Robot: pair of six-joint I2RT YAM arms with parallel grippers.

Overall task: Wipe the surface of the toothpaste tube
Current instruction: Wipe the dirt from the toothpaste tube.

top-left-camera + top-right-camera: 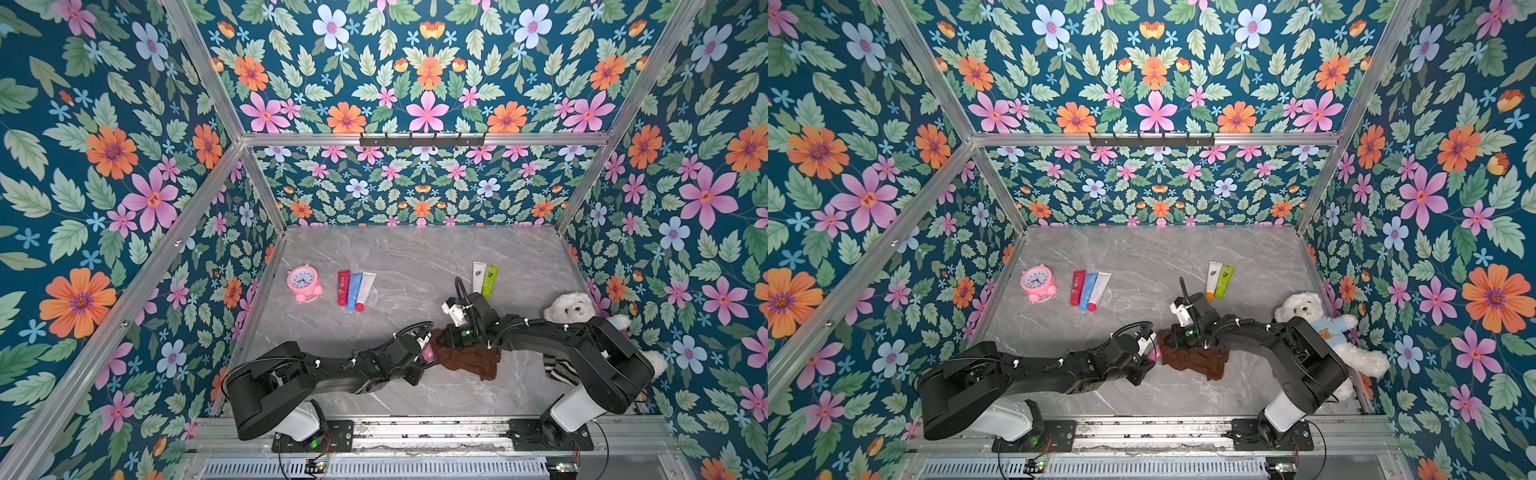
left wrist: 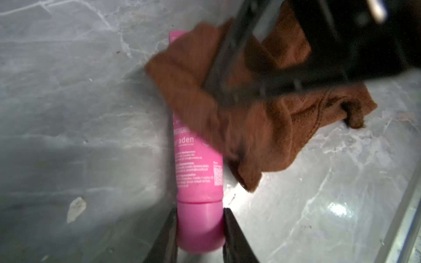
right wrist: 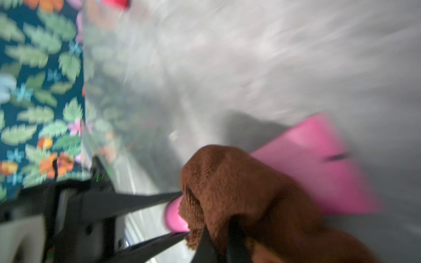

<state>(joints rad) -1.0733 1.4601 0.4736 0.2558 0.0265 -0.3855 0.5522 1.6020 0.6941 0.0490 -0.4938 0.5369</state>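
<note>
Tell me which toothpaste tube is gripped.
The pink tube, its cap clamped in the left end effector, brown cloth draped across it. The three-tube row and two-tube pair farther back lie free.

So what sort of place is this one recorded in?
Most likely a staged robot test booth dressed as a bathroom counter, not a real room: floral wallpaper panels on an aluminium frame, a marble-look tabletop, and props such as toothpaste tubes and a pink alarm clock.
</note>
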